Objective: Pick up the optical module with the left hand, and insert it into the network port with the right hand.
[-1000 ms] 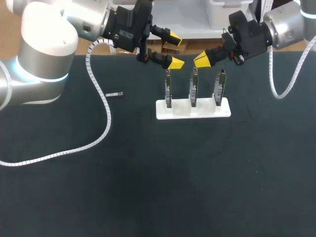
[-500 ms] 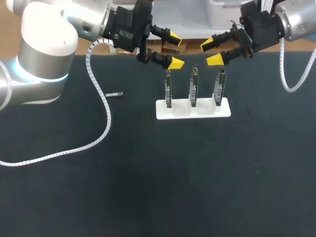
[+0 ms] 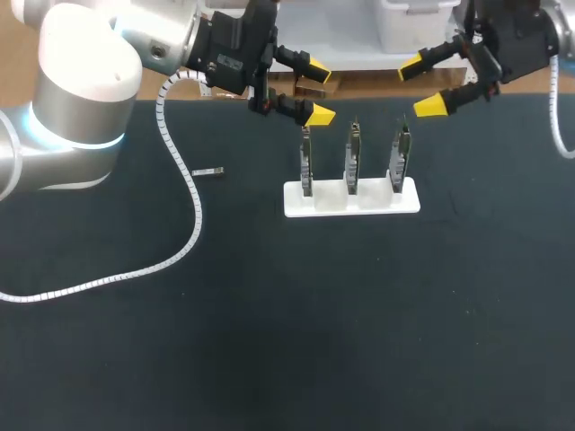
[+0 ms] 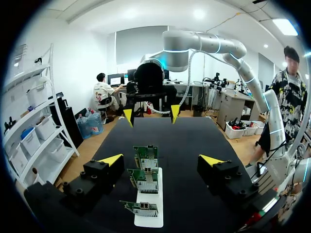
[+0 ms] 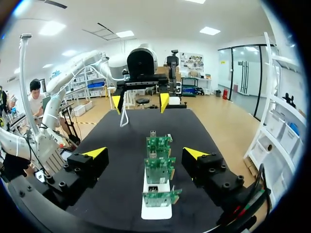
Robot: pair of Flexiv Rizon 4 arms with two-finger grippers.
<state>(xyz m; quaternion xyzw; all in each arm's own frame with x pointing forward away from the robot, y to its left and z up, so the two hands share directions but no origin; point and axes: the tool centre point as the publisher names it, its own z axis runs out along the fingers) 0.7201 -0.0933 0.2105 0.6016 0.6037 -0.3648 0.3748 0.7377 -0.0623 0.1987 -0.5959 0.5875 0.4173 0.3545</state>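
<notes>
A white stand (image 3: 352, 199) with three upright cards (image 3: 353, 157) sits beyond the bench's (image 3: 269, 341) middle. The module (image 3: 209, 171) lies flat to its left, apart from it, untouched. Near the far edge, the left gripper (image 3: 313, 92) and right gripper (image 3: 422, 85) hang above the cards, jaws apart, empty.

Too small to identify: perhaps the optical module (image 3: 208, 171) left of the stand (image 3: 351, 198). Cut off at the corner: right arm (image 3: 526, 36)

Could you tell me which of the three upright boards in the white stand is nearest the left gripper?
The board at the left end of the stand in the head view, just below the left gripper.
</notes>
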